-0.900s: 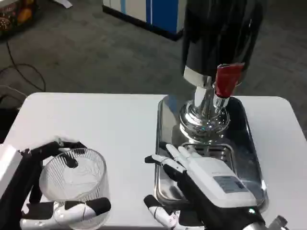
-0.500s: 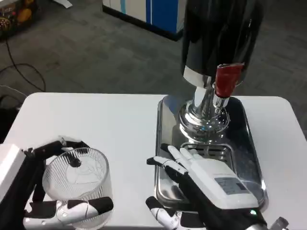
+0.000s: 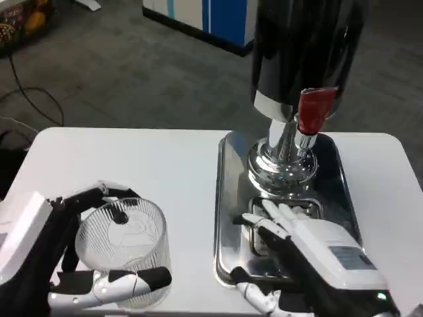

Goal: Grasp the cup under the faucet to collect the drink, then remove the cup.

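Head view shows the left hand (image 3: 63, 257) wrapped around a clear ribbed cup (image 3: 122, 247), its fingers curling along both the far rim and the near base, so the cup is gripped. The cup is held above the near left of the white worktop (image 3: 145, 165), well apart from the faucet. The right hand (image 3: 310, 247) hovers over the near part of the shiny metal drip tray (image 3: 228, 191), its fingers spread and holding nothing, fingertips reaching toward the slotted grate (image 3: 304, 206). Beyond it stands the dark drink dispenser (image 3: 304, 46) on a chrome pedestal (image 3: 281, 165), with a red tap handle (image 3: 314, 109) at the faucet.
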Robot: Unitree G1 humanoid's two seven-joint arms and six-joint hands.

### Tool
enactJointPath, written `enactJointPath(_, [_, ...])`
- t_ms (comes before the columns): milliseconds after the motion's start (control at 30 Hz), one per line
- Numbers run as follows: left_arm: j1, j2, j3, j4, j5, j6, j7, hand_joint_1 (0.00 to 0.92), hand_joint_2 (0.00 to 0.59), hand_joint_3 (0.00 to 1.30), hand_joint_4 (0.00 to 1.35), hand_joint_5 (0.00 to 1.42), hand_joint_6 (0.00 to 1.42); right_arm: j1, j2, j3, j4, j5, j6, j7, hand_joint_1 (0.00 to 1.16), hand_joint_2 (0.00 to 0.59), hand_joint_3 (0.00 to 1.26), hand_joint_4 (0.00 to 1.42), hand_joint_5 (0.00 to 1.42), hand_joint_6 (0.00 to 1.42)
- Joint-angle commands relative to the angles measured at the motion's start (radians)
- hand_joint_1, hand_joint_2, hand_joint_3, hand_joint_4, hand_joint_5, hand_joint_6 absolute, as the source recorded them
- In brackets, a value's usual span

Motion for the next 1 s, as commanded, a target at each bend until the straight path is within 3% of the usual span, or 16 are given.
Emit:
enactJointPath(33, [-0.030, -0.003, -0.015, 0.002, 0.015, 0.006, 0.015, 0.585, 0.000, 1.02, 1.12, 1.28, 1.42, 0.019, -0.006, -0.027, -0.031, 0.016, 0.004, 0.008, 0.39, 0.427, 0.18, 0.00, 0.00, 0.00])
enactJointPath(667, [-0.164, 0.016, -0.080, 0.134, 0.080, 0.022, 0.023, 0.585, 0.000, 1.02, 1.12, 1.28, 1.42, 0.088, -0.049, -0.156, -0.075, 0.085, 0.009, 0.019, 0.38, 0.423, 0.19, 0.00, 0.00, 0.00])
enactJointPath(1000, [-0.311, 0.024, -0.138, 0.242, 0.109, 0.036, 0.036, 0.585, 0.000, 1.02, 1.12, 1.28, 1.42, 0.124, -0.075, -0.242, -0.072, 0.125, 0.022, 0.022, 0.38, 0.423, 0.17, 0.01, 0.01, 0.00])
